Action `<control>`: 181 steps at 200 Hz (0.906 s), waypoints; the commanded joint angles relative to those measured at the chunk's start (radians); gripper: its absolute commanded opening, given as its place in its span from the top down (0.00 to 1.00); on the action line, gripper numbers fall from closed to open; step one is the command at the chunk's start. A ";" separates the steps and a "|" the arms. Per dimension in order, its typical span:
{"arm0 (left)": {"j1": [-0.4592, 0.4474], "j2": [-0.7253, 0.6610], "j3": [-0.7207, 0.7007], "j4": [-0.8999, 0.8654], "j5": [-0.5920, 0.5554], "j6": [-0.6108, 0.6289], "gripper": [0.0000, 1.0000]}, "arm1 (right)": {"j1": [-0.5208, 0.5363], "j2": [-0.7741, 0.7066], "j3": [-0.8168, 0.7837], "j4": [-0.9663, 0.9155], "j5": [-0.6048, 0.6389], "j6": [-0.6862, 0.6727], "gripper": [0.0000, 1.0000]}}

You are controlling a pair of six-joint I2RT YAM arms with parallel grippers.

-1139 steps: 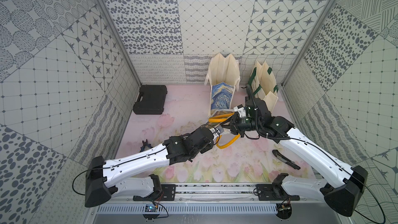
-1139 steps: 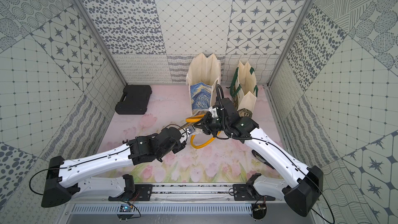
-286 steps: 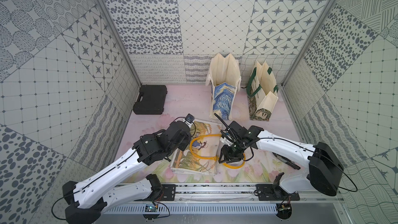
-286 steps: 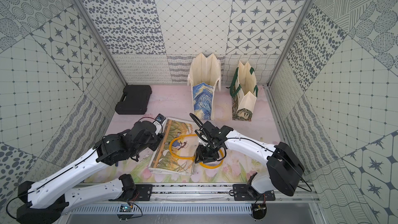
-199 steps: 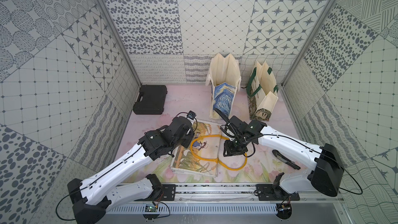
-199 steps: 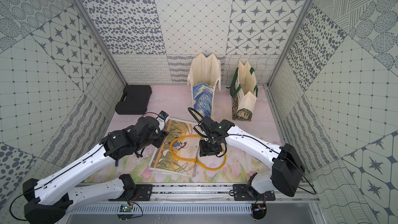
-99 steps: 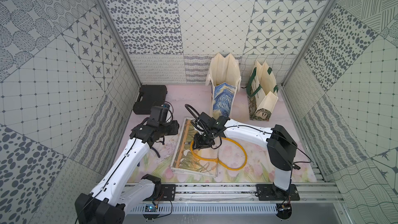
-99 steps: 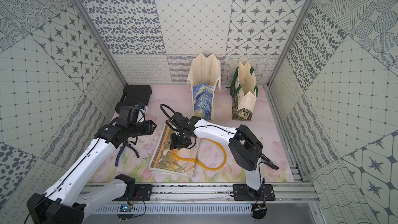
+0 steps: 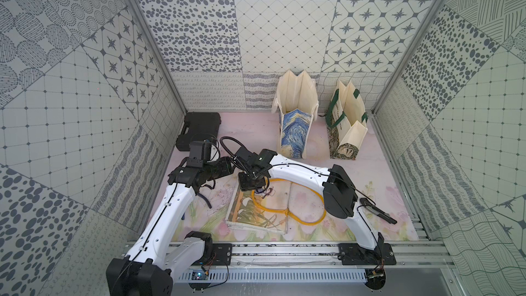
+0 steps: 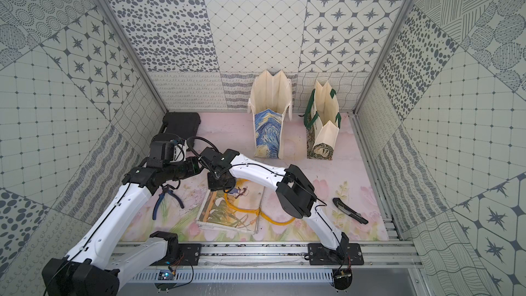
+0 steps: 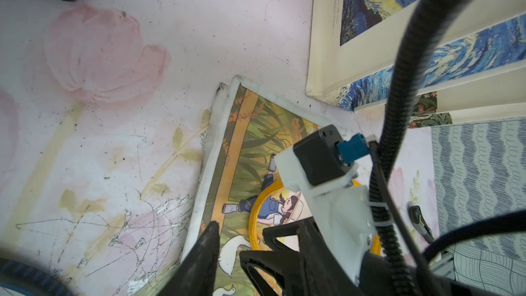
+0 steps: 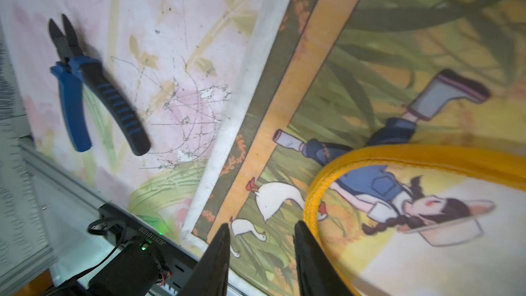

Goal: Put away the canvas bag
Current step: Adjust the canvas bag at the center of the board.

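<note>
While both arms crowd together over the left half of the table [image 9: 355,166], the canvas bag [image 9: 256,209] [image 10: 227,214] lies flat near the front edge. Its printed side faces up, showing a girl in a hat and some white geese. Its yellow handle [image 12: 412,153] loops across the print, and more of that yellow strap spills onto the table on the bag's right. The right gripper [image 9: 252,187] [image 12: 262,224] points down over the bag's far left corner. From the right wrist view its jaws stand moderately apart with nothing between them, and the handle loop runs just beside one finger; whether they touch I cannot tell. The left gripper [image 10: 199,168] [image 11: 230,240] sits close on the right gripper's left side. In its own wrist view the jaws are also parted, and they grip nothing. Blue-handled pliers [image 10: 168,197] lie on the table just left of the bag. A black case [image 9: 199,129] rests in the back left corner. Two other bags stand upright at the back, one with a starry blue print [image 9: 294,132] and one with green handles [image 9: 345,126]. A dark slim tool [image 9: 375,212] lies near the right edge.
</note>
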 commanded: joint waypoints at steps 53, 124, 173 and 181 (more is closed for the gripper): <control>0.035 0.005 0.072 -0.157 -0.373 -0.039 0.53 | 0.045 0.177 0.277 -0.321 0.170 0.051 0.62; 0.056 -0.035 0.057 -0.200 -0.493 -0.087 0.54 | 0.045 0.192 0.218 -0.272 0.103 0.083 0.64; 0.059 -0.064 0.041 -0.203 -0.483 -0.073 0.54 | 0.045 0.204 0.189 -0.255 0.090 0.092 0.65; 0.058 -0.066 0.040 -0.205 -0.481 -0.074 0.54 | 0.045 0.204 0.184 -0.253 0.091 0.094 0.67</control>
